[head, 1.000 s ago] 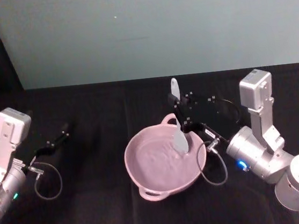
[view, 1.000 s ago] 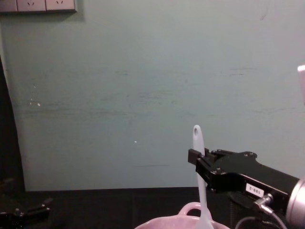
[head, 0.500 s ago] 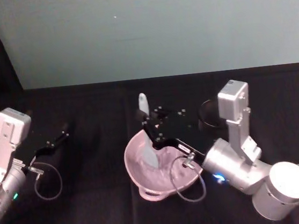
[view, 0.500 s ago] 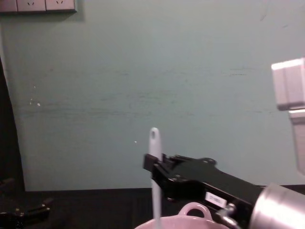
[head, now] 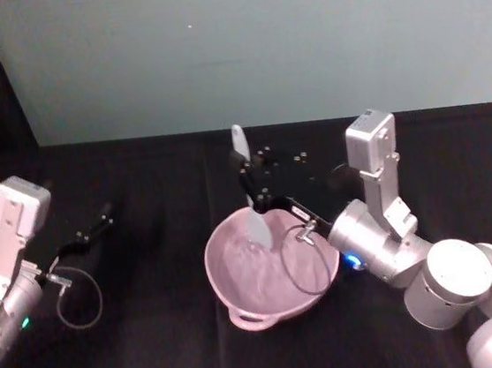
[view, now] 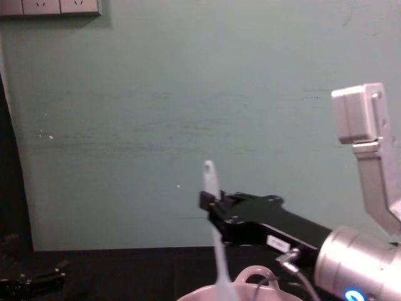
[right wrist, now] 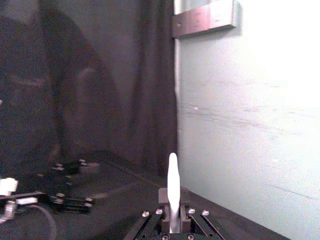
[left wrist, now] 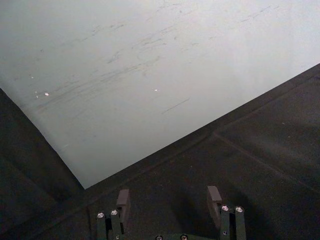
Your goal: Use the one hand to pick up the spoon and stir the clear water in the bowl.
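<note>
1. So, head view: right gripper point(head: 248, 184) clamped on slim white spoon point(head: 253, 225), w/ flat head down inside pink bowl point(head: 219, 280).
2. Chest view: spoon handle leans slightly off upright.
3. Left gripper point(left wrist: 168, 197) parked far left, fingers apart.

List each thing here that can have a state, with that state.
right gripper: shut on the spoon's handle, held over the bowl's far side.
spoon: gripped, near upright, head down inside the bowl.
bowl: upright on the black table, uncovered, spoon head in it.
left gripper: open, empty, parked over the table's left side.
</note>
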